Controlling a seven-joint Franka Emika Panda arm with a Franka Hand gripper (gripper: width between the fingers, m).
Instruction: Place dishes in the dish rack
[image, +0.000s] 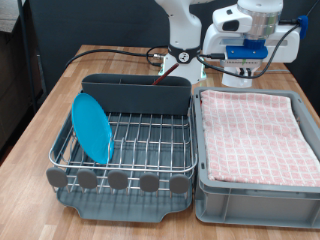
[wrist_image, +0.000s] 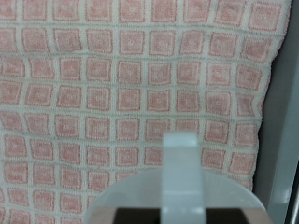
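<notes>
White Franka Panda arm (image: 185, 25)
Glossy white rounded links are showing, a blue block sitting under the white hand (image: 250, 20), with black cables trailing beside.

Glossy plastic plate (image: 92, 127), silver wire rack (image: 140, 140), soft checked cloth (image: 255, 135).

You have the blue plate (image: 92, 127) standing on edge in the rack (image: 140, 140), at the exterior view's left end of the wire grid. The grey holder (image: 135, 92) runs along the rack's far side. Just beside the rack, on the exterior view's right, sits the bin (image: 258, 190) with the pink checked cloth (image: 260, 138) spread over it. The gripper (image: 245, 52) hangs above the bin's far edge, and whether it grips anything can't be made out. Cables (image: 120, 52) trail across the wooden table (image: 40, 120) behind.
</notes>
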